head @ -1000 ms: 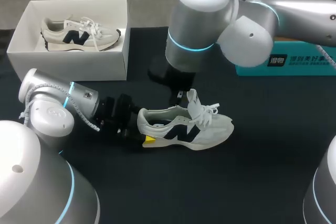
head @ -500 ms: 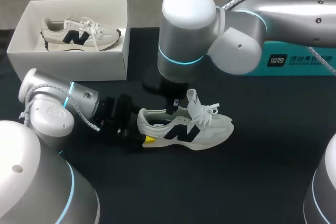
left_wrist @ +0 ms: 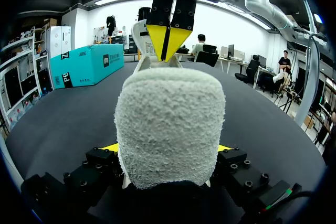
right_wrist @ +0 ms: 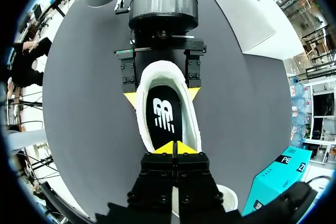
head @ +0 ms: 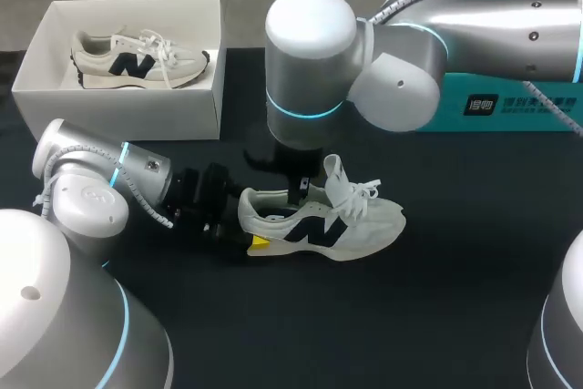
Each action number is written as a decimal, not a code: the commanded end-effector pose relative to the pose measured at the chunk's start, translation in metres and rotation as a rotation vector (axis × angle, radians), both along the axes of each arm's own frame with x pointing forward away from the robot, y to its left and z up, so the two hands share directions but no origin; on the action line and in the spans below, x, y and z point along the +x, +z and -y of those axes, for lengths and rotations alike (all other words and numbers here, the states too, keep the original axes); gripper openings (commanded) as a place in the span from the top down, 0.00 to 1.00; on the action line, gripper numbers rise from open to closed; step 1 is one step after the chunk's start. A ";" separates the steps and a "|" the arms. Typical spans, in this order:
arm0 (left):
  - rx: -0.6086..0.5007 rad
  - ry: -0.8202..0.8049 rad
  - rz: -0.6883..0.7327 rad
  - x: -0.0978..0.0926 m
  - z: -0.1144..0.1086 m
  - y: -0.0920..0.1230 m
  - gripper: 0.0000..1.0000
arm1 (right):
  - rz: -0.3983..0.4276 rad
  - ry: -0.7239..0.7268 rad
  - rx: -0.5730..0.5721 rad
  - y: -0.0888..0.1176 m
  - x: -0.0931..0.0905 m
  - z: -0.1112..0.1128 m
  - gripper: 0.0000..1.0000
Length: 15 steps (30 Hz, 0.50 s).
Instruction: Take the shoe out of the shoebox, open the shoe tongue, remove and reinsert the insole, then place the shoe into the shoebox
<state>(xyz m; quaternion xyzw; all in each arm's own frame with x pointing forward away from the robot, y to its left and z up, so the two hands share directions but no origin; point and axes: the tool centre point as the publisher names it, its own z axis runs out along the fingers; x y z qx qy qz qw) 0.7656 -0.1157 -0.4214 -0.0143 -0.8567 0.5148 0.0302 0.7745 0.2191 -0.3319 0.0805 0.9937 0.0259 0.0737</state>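
Shoe (head: 319, 220): upright on its sole on the table, out of the box; its long axis runs from the heel, at the left arm, to the toe pointing away from that arm.
Left gripper (head: 248, 221): at the shoe's heel, fingers clamped on it from both sides.
Right gripper (right_wrist: 173, 148): straight above the shoe's opening, pointing down, yellow tips pressed together with nothing seen between them.
Insole (right_wrist: 167, 116): flat inside the shoe, just under the right tips at the tongue end.
Nearer arm: the right; it likely must spread its tips to pinch the insole.
Shoebox (head: 205, 102): beyond the shoe's heel end, well apart.
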 end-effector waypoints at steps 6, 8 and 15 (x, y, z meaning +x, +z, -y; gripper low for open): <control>0.002 0.002 0.000 0.000 0.001 -0.003 1.00 | -0.015 0.001 -0.033 -0.012 0.010 0.004 1.00; 0.002 0.002 0.000 0.000 0.001 -0.003 1.00 | -0.022 -0.004 -0.041 -0.013 0.008 0.008 1.00; 0.002 0.002 0.000 0.000 0.001 -0.003 1.00 | -0.072 -0.017 -0.041 -0.021 -0.009 0.020 1.00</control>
